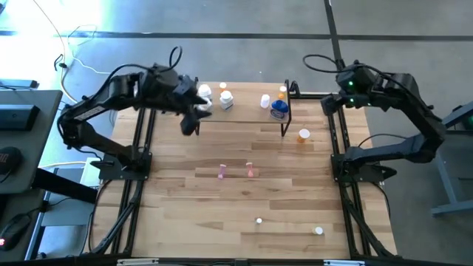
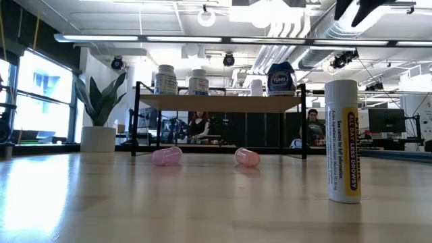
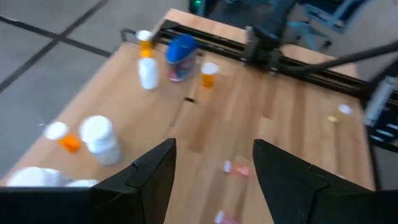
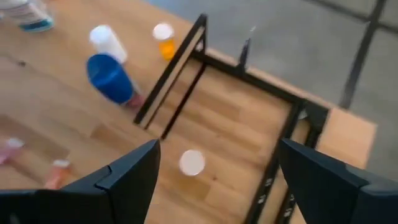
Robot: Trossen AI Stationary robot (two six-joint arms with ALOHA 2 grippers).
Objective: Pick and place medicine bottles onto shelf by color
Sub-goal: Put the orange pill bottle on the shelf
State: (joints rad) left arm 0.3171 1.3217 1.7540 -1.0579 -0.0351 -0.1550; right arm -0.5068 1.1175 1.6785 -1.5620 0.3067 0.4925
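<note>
The shelf [image 1: 244, 105] stands at the table's far edge, with white bottles [image 1: 225, 98], an orange one [image 1: 283, 90] and a squat blue one [image 1: 278, 109] upright on its board. Two pink bottles [image 1: 221, 172] [image 1: 250, 171] lie on their sides on the table at mid-table. An orange bottle with a white cap [image 1: 304, 135] stands on the table to the right of the shelf. My left gripper [image 1: 191, 123] [image 3: 214, 177] hangs open and empty above the shelf's left end. My right gripper [image 1: 346, 80] [image 4: 217, 180] is open and empty, raised near the far right corner.
Two small white bottles [image 1: 259, 220] [image 1: 318, 230] stand near the table's front edge; one shows tall with a yellow label in the low view [image 2: 343, 142]. Black frame rails [image 1: 340, 148] run along both table sides. Bare wood lies between the shelf and the pink bottles.
</note>
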